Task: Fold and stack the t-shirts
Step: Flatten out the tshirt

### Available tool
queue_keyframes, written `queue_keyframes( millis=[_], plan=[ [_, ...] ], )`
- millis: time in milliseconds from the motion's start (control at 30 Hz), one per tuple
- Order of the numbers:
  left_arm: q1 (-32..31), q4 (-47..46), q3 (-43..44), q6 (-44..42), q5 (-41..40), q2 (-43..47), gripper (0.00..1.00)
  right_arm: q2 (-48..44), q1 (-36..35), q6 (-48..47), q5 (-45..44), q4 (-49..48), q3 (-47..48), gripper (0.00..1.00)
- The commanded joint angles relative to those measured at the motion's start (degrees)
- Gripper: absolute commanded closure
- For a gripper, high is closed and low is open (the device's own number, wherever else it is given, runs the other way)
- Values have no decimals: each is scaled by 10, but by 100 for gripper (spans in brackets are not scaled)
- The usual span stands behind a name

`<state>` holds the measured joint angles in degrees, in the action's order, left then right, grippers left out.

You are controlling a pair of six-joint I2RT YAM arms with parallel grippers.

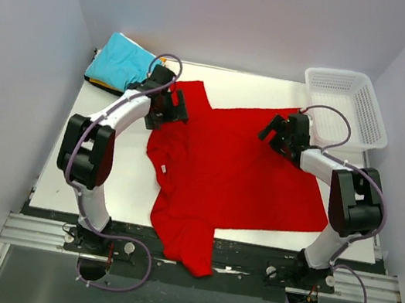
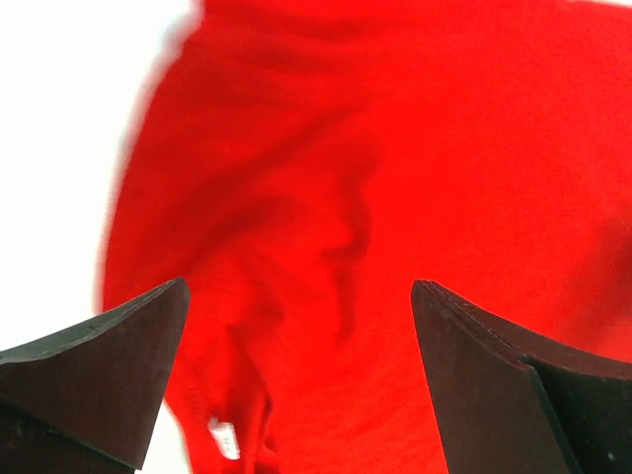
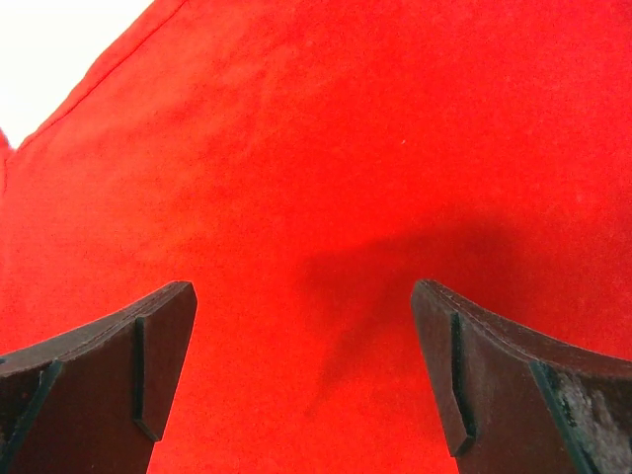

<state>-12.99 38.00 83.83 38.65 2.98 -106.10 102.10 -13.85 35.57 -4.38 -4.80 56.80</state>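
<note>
T-shirts are the job, and the one in play is a plain bright red short-sleeved cotton shirt [image 1: 235, 169] spread open across the middle of the white counter [image 1: 122, 184], its near part drooping off the 6 o'clock edge between the arm bases. At 10 o'clock on the counter sits a small pile of folded shirts [image 1: 120, 62]: turquoise on top, a yellow-orange edge under it, and something dark at the bottom that I cannot make out well. So I count one unfolded shirt and what looks like three folded; one white plastic mesh basket [image 1: 348, 103] at 2 o'clock, nothing visible inside it.

Two claws, both released with jaws wide, neither holding anything. The left claw [image 1: 169, 106] hovers over the shirt's 10 o'clock part, where the left wrist view shows rumpled cloth and a small white label near the counter's bare white. The right claw [image 1: 280, 132] hovers over the 1 o'clock part, above flat, smooth fabric near an edge.

The cloth should be light, limp and prone to bunching; it will drape and drag rather than hold shape. I would pinch it at hems or corners, both claws together, so a fold line forms cleanly. A grab in mid-panel would likely only tent the fabric.
</note>
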Motion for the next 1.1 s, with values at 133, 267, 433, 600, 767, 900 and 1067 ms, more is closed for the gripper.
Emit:
queue_keyframes(
  millis=[133,267,433,600,767,900,1067],
  plan=[
    [-152,-176,-181,20,211,118,1,-60,-11,-17,47,-6,-44,0],
    [-185,-162,-241,40,143,145,2,-44,-26,-30,52,14,-30,0],
    [-185,-127,-311,47,69,187,1,-22,-28,-23,16,32,-23,0],
    [-164,-13,-327,58,-108,244,2,11,-28,-17,-28,90,4,0],
    [-63,56,-334,98,-225,293,2,22,-27,-12,-35,100,12,0],
    [0,49,-302,84,-217,301,1,6,-28,-14,-23,97,9,0],
    [-19,-72,-309,54,-36,326,1,-52,-27,-29,13,73,-18,0]
  ],
)
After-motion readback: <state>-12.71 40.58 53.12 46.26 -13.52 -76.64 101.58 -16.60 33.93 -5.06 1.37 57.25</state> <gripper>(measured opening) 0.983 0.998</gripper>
